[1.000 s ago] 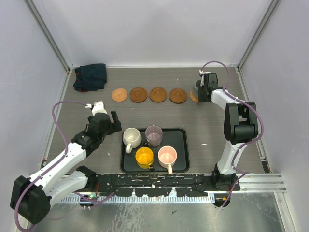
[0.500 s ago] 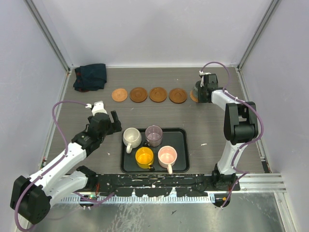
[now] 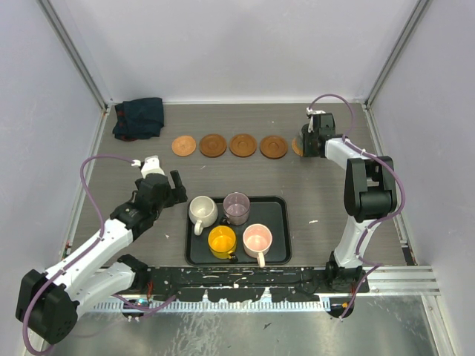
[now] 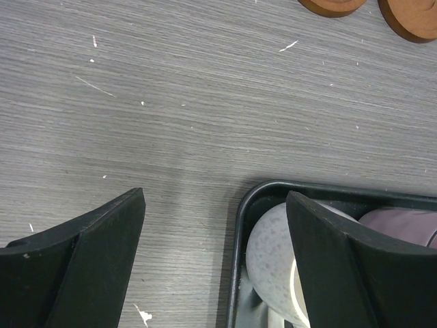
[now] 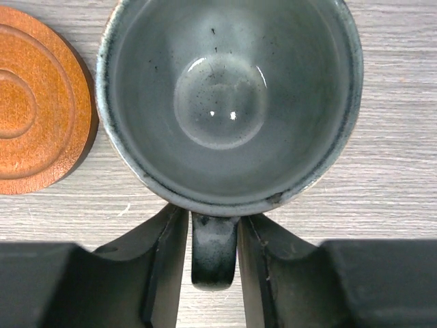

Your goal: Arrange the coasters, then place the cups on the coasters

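Your right end effector (image 5: pixel 213 220) narrow about the handle (image 5: pixel 214 256) of the grey-green cup (image 5: pixel 229 102), grip uncertain: likely slick, breakable; hold there.

On the tabletop (image 3: pixel 334 193), a cloth (image 3: pixel 139 119) lies far left. Right of it, four coasters (image 3: pixel 213 144) run in a row along the far side. A fifth coaster (image 5: pixel 34 102) ends the row on the right, with a cup (image 5: pixel 229 96) on it. Nearer, in the middle, a tray (image 3: pixel 279 222) holds four cups (image 3: pixel 236 208), two behind two.
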Robot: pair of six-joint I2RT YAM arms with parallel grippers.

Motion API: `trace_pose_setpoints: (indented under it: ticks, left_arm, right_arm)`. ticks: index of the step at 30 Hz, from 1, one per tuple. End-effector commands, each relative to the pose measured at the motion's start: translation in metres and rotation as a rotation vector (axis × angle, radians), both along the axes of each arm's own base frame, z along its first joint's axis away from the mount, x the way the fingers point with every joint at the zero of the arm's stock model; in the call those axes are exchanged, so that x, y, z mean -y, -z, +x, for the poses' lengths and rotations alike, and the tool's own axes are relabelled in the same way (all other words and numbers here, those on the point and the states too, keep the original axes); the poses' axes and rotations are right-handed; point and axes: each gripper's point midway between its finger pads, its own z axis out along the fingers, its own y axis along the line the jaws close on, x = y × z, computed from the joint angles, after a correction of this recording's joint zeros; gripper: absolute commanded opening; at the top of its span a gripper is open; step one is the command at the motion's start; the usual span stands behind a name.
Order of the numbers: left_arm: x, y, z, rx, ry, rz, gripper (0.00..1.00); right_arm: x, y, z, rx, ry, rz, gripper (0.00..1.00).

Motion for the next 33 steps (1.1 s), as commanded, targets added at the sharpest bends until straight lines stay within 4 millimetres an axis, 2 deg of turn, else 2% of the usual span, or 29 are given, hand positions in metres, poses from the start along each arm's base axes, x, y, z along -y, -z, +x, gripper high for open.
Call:
trace_pose_setpoints:
  ticks: [1,7,20,23,27,33]
  left_arm:
    - [0.002,-0.016,0.008,0.064,-0.016,-0.044,0.85]
    - [0.002,-0.017,0.007,0.069,-0.018,-0.047,0.85]
    - [0.003,-0.016,0.004,0.067,-0.015,-0.066,0.85]
    - [0.003,-0.018,0.003,0.070,-0.014,-0.066,0.85]
    - [0.002,-0.018,0.003,0.070,-0.014,-0.065,0.85]
    - [0.004,-0.021,0.003,0.071,-0.001,-0.063,0.85]
  right_arm:
    - [-0.007,-0.041,0.020,0.140,-0.021,0.004,0.41]
    - [-0.012,-0.043,0.017,0.145,-0.031,-0.006,0.45]
    - [-0.013,-0.044,0.006,0.139,-0.011,-0.008,0.46]
    - [-0.010,-0.043,-0.001,0.134,0.010,-0.011,0.51]
    - [-0.010,-0.046,-0.014,0.134,0.032,0.002,0.63]
    - [-0.015,-0.072,-0.044,0.193,0.072,0.042,0.69]
